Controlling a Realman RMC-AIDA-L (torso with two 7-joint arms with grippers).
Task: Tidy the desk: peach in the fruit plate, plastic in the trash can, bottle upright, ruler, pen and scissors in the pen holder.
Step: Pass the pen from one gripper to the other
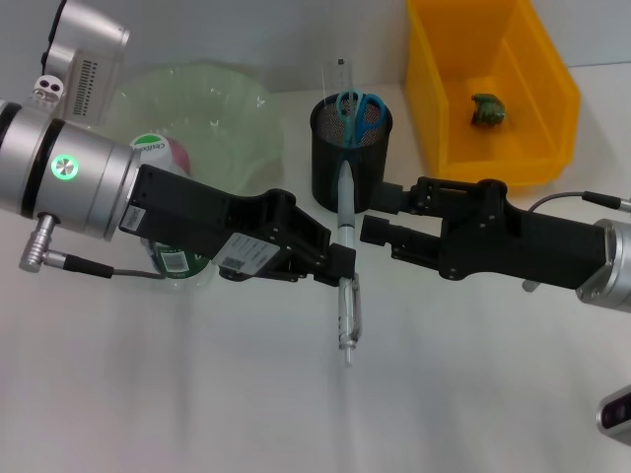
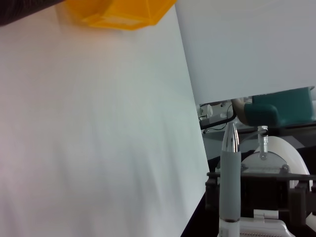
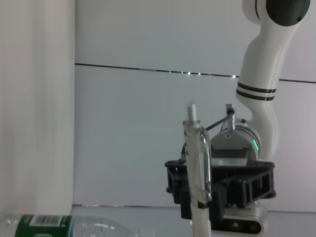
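Left gripper point(image 1: 340, 268): fingers are clamped on the pen point(image 1: 346, 258) at mid-barrel; the pen is held clear of the desk point(image 1: 296, 394), roughly lengthwise away from the robot, its grey grip end pointing toward the pen holder point(image 1: 351, 153) and its clip end toward the robot. The same grip is seen in the right wrist view, left gripper point(image 3: 200, 197) closed around the pen point(image 3: 197, 163).

Right gripper point(image 1: 380, 215): positioned just beside the pen on the side opposite the left gripper, fingers spread apart, one near the pen holder's base, one level with the barrel; nothing is held.

Pen holder: black mesh, just beyond the pen's grip end; blue-handled scissors point(image 1: 359, 110) and a clear ruler point(image 1: 335, 77) are stood inside.

Bottle point(image 1: 168, 212): standing upright under the left arm, green label visible.

Fruit plate point(image 1: 202, 108): translucent green, beyond the left arm.

Trash can point(image 1: 488, 84): yellow bin, beyond the right gripper, with crumpled greenish plastic point(image 1: 488, 109) inside.
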